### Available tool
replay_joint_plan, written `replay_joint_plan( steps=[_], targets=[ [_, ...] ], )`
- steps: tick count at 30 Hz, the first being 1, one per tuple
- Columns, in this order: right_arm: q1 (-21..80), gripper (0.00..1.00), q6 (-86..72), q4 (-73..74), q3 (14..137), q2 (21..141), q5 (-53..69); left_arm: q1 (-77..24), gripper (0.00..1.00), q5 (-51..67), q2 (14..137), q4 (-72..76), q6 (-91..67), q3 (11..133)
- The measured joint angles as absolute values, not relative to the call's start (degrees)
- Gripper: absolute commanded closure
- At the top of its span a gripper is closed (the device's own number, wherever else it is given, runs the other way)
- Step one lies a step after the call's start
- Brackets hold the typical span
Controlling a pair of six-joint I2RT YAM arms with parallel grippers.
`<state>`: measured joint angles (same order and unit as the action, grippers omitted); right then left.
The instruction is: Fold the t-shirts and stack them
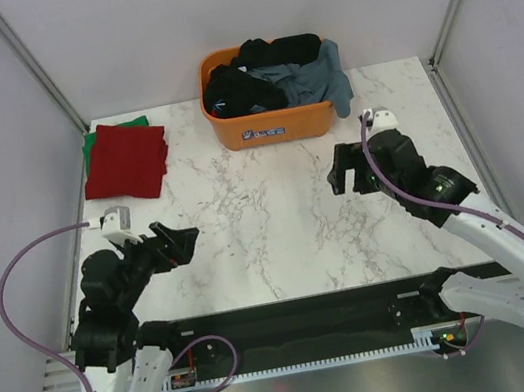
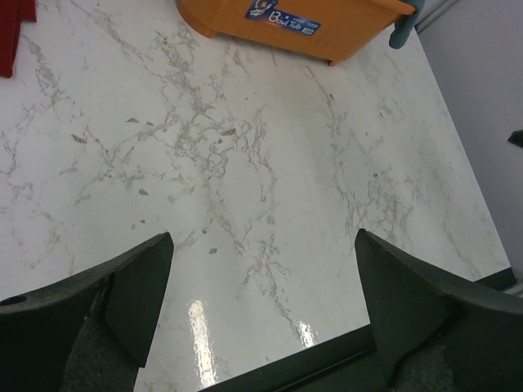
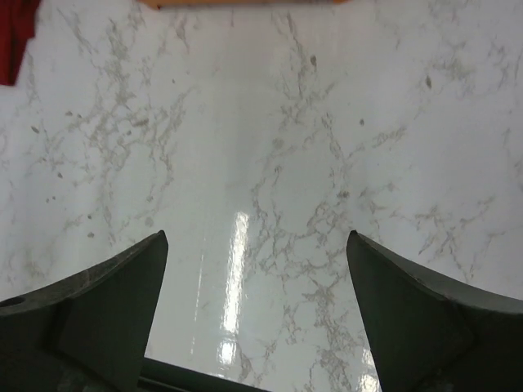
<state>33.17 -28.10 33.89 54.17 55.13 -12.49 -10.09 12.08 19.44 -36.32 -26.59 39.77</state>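
A folded dark red t-shirt [image 1: 126,160] lies on a folded green t-shirt [image 1: 90,150] at the far left of the table. Its corner shows in the left wrist view [image 2: 16,33] and the right wrist view [image 3: 15,37]. Black t-shirts [image 1: 241,88] and a grey-blue t-shirt [image 1: 320,77] are crumpled in the orange basket [image 1: 270,123]; the grey-blue one hangs over its right rim. My left gripper [image 1: 181,243] is open and empty above the near left of the table. My right gripper [image 1: 345,173] is open and empty right of centre, in front of the basket.
The marble table [image 1: 267,225] ends at a dark front edge [image 1: 304,320]. Metal frame posts [image 1: 30,59] and white walls close the sides and back. The orange basket also shows in the left wrist view [image 2: 286,24].
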Motion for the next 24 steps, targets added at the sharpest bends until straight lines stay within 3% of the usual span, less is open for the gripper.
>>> replay_joint_plan(
  steps=[8, 24],
  targets=[
    [33.2, 0.02, -22.8, 37.6, 81.5, 68.4, -16.1, -10.3, 0.00, 6.9, 18.3, -35.4, -25.2, 40.1],
    [33.1, 0.02, -16.6, 37.3, 128.9, 118.3, -12.3, -13.4, 0.05, -7.0, 17.3, -35.4, -22.8, 39.6]
  ],
)
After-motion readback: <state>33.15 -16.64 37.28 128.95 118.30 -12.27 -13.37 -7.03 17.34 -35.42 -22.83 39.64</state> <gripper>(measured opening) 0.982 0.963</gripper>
